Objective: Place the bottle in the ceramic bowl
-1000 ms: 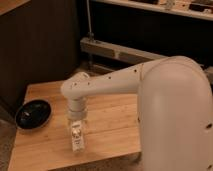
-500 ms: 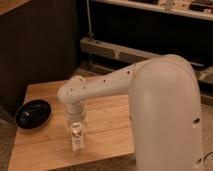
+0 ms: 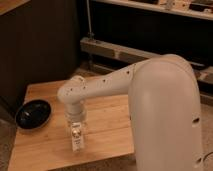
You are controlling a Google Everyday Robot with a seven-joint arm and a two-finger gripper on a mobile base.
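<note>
At the left edge of the wooden tabletop (image 3: pixel 47 147) sits the ceramic bowl (image 3: pixel 33 114), black and glossy, its inside showing only dark glaze. To its right, well apart from it, the bottle (image 3: pixel 78 142) stands upright near the front edge of the tabletop, white label facing the camera. The tool (image 3: pixel 76 126) hangs straight down over the bottle's top and shoulders; whether it is clenched on the bottle or released, I cannot tell. The white arm (image 3: pixel 160 105) fills the right side.
</note>
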